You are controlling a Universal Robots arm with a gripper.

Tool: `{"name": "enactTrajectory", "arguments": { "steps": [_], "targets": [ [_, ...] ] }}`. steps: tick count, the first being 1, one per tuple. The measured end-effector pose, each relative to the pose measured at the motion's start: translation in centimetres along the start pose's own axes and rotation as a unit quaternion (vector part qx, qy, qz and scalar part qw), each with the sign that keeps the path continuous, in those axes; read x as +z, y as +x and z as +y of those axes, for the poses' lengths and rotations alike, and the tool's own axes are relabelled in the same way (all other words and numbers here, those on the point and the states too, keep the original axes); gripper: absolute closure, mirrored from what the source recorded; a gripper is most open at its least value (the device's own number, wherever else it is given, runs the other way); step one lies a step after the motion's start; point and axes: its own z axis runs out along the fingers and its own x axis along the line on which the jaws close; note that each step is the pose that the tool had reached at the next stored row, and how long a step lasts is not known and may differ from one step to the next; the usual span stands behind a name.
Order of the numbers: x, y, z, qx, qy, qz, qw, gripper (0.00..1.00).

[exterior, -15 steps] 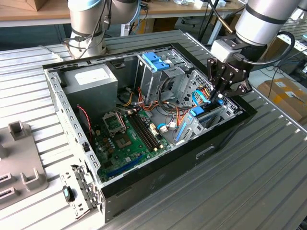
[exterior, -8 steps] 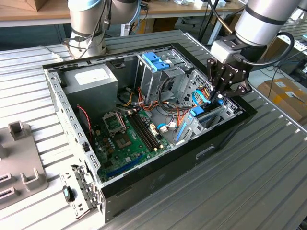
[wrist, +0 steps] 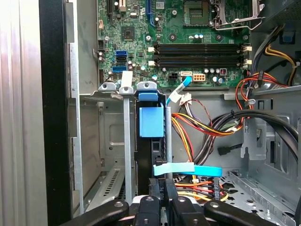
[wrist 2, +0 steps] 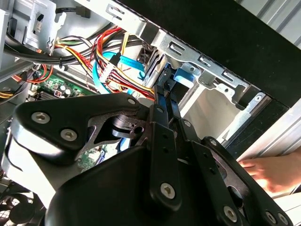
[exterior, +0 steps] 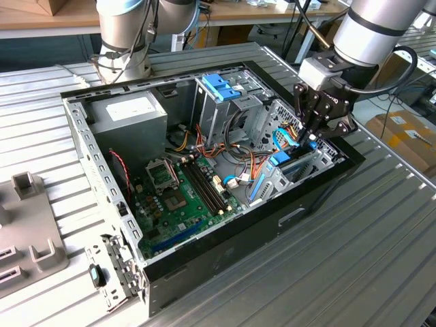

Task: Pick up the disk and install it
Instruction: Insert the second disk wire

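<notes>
Seating the disk: the disk (wrist: pixel 150 120) stands on edge in the drive bay (wrist: pixel 127 141), its light-blue rail facing the first wrist view; by my reading it is largely in its slot.
Gripper: the gripper (exterior: pixel 315 133) reaches down at about 3 o'clock of the computer case (exterior: pixel 225 252) in the exterior view. Its fingers (wrist: pixel 160 197) are drawn narrow, tips at the disk's edge. Whether they pinch the rail or only press on it, I cannot tell.
Risk, cable: a flat blue cable (wrist: pixel 188 169) crosses just beside the fingertips, so a push could trap or tug it.
Risk, jamming: a tilted disk could bind against the bay walls, and force would then bend the rail.
Risk, wiring: the coloured wire bundle (wrist: pixel 197 122) lies near and could snag.
Case contents: motherboard (exterior: pixel 177 197) at 7 o'clock, power supply (exterior: pixel 129 112) at 10 o'clock, blue-topped drive cage (exterior: pixel 221 85) at 12 o'clock.
</notes>
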Motion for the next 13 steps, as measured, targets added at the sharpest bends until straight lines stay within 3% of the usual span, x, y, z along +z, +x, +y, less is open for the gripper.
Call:
{"name": "enactTrajectory", "arguments": {
  "steps": [13],
  "targets": [
    [-0.15,0.06,0.00,0.000,0.0000,0.0002,1.00000,0.84]
  ]
}}
